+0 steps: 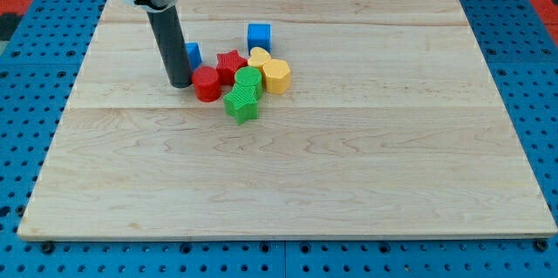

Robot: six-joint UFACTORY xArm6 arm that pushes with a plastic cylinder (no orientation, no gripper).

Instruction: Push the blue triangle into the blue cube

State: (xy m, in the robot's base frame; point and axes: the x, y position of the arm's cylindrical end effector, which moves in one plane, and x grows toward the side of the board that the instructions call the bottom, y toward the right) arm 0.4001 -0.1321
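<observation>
The blue cube [259,36] sits on the wooden board [349,165] above the middle cluster of blocks. The blue triangle [193,54] lies to the cube's left and a little lower, partly hidden behind my dark rod. My tip [180,84] rests on the board just below-left of the blue triangle and right beside the red cylinder [207,84]. Whether the rod touches the triangle cannot be told.
A tight cluster lies below the blue cube: a red star [230,64], a yellow heart-like block [260,56], a yellow hexagon [276,76], a green cylinder [248,80] and a green star [241,104]. The red cylinder sits at the cluster's left.
</observation>
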